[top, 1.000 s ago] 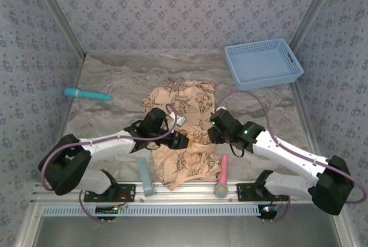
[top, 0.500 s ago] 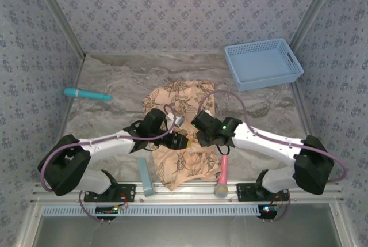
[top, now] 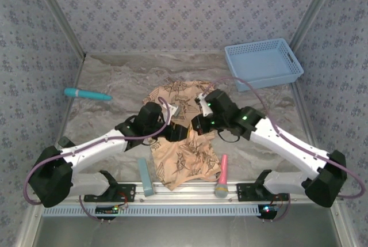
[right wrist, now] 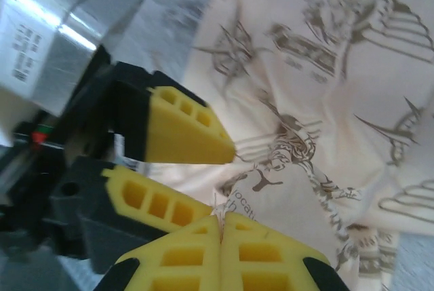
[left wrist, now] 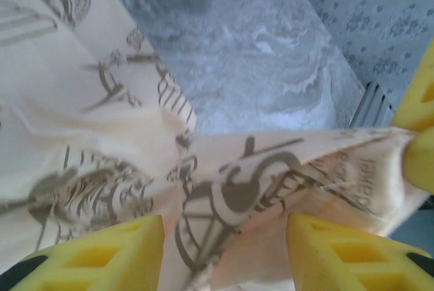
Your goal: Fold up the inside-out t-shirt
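The inside-out t-shirt (top: pixel 184 158) lies crumpled mid-table, peach-tan with a brown print. Over its middle the two grippers meet. My right gripper (top: pixel 197 125) is shut on a raised fold of the cloth; in the right wrist view its yellow fingertips (right wrist: pixel 220 220) press together on the edge of the shirt (right wrist: pixel 339 67). My left gripper (top: pixel 177 133) is right beside it, open: its fingers (left wrist: pixel 102 254) stand well apart with the shirt (left wrist: pixel 88 101) passing between them. The right wrist view shows the left gripper (right wrist: pixel 220 181) with its jaws spread.
A blue basket (top: pixel 263 63) stands at the back right. A teal pen-like tool (top: pixel 86 94) lies at the left. A light blue bar (top: pixel 145 176) and a pink-handled brush (top: pixel 222 175) flank the shirt near the metal rail (top: pixel 190 192) at the front edge.
My right gripper swung in from the right to the left gripper and now pinches the cloth there. Both grippers have shifted slightly away from the bases, lifting the fold.
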Robot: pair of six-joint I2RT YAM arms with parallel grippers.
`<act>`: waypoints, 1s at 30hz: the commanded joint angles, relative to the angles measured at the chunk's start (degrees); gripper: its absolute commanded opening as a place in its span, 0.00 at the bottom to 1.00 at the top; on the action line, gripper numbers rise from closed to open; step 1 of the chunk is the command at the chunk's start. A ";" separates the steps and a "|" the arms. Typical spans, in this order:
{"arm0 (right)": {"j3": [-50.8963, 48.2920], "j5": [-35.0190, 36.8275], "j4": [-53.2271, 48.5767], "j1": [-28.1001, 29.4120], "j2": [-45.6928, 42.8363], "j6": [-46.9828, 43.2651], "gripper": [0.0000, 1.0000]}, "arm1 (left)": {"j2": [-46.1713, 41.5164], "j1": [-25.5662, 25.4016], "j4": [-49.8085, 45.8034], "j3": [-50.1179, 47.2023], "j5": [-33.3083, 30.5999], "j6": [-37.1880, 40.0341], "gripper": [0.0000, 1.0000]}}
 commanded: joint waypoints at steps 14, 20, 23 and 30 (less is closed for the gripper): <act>-16.37 7.89 0.83 -15.04 -0.42 -5.53 0.31 | 11.35 -3.69 6.56 -1.54 2.96 4.10 0.44; -13.70 17.79 -8.79 -17.05 3.69 -7.01 0.44 | 14.74 -4.84 7.49 -0.18 3.63 3.00 0.45; -13.34 14.01 -9.54 -16.56 0.06 -4.37 0.48 | 16.00 -4.80 5.18 2.05 3.29 3.90 0.46; -12.88 3.51 -8.20 -12.34 -2.98 4.56 0.51 | 19.85 -4.40 0.58 6.52 0.57 5.02 0.45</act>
